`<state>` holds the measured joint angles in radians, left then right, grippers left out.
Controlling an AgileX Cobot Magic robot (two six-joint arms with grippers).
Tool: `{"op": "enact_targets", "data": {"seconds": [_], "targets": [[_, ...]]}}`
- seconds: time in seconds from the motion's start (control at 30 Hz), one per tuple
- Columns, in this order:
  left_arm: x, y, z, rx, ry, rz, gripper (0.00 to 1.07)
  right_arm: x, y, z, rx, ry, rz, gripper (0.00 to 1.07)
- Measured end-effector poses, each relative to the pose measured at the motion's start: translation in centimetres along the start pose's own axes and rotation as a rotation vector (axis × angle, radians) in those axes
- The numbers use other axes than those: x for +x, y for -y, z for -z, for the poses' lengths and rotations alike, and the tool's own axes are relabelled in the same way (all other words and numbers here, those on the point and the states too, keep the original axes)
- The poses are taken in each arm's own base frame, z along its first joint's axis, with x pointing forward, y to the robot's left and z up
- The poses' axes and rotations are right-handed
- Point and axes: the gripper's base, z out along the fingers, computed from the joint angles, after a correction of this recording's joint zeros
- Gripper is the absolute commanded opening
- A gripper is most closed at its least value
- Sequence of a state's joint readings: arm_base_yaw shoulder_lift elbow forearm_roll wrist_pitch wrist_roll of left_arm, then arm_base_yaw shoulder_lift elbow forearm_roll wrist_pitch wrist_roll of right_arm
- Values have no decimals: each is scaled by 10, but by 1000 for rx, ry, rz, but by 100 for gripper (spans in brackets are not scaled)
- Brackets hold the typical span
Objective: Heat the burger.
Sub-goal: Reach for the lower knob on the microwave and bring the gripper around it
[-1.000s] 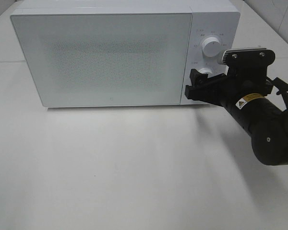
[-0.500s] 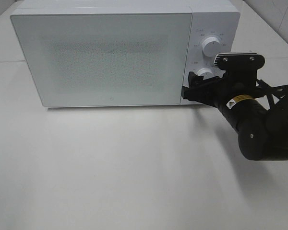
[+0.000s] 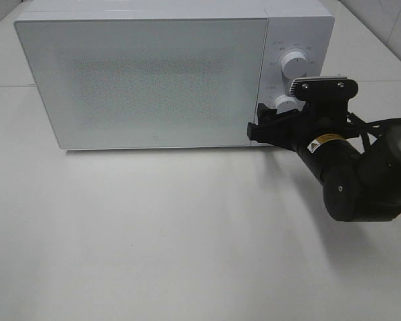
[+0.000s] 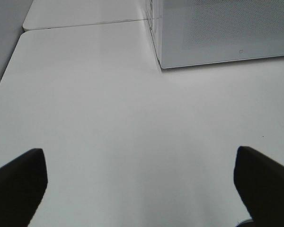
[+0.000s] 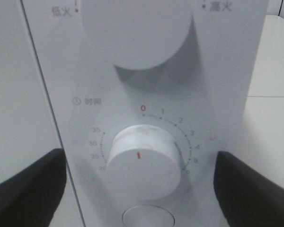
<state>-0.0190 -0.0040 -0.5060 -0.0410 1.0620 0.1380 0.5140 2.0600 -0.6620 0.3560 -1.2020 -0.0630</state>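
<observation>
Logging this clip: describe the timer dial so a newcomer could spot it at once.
Find the white microwave, then the control strip right of its door. Under the upper knob sits the timer dial: white, ringed by numbers from a red 0, with a red tick on its face.

White table [image 3: 154, 254] bears a white microwave [image 3: 147, 73]

A robot lab bench: white microwave [image 3: 147, 73] on white table [image 3: 154, 234].
</observation>
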Motion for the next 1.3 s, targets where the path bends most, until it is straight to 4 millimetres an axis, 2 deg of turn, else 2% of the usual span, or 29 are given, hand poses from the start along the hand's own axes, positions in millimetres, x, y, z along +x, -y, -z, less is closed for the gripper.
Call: {"op": "enact_targets", "data": {"seconds": [0.9, 1.17, 1.3], "targets": [[0, 0, 0, 0, 0, 0, 105, 0, 0, 0, 1, 2, -1, 75], [0, 0, 0, 0, 0, 0, 105, 0, 0, 0, 1, 2, -1, 67], [0, 0, 0, 0, 0, 0, 105, 0, 0, 0, 1, 2, -1, 59]]}}
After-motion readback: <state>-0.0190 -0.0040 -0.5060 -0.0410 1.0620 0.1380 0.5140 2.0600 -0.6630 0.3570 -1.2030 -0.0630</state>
